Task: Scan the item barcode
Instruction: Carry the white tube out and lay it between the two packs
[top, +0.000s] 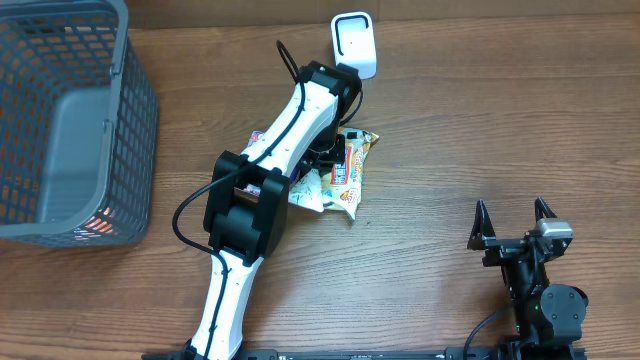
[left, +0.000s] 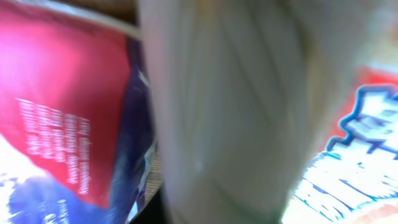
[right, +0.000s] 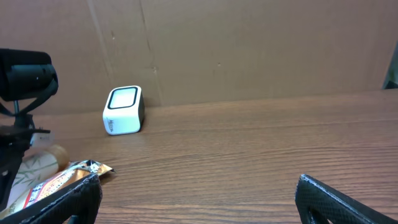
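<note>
Two snack packets and a white tube lie in a heap mid-table; the top one is yellow and white (top: 352, 175), with the tube beside it. My left gripper (top: 326, 154) is down on this heap, its fingers hidden under the arm. In the left wrist view a blurred white tube (left: 230, 112) fills the middle, between a red and blue packet (left: 68, 118) and a white and blue one (left: 354, 168); no fingers show. The white scanner (top: 356, 42) stands at the back. My right gripper (top: 512, 222) rests open and empty at the front right.
A grey mesh basket (top: 130, 110) stands at the far left with something orange (top: 95, 222) inside. From the right wrist, the scanner (right: 123, 110) stands against a brown cardboard wall (right: 249, 50), and the heap lies at lower left.
</note>
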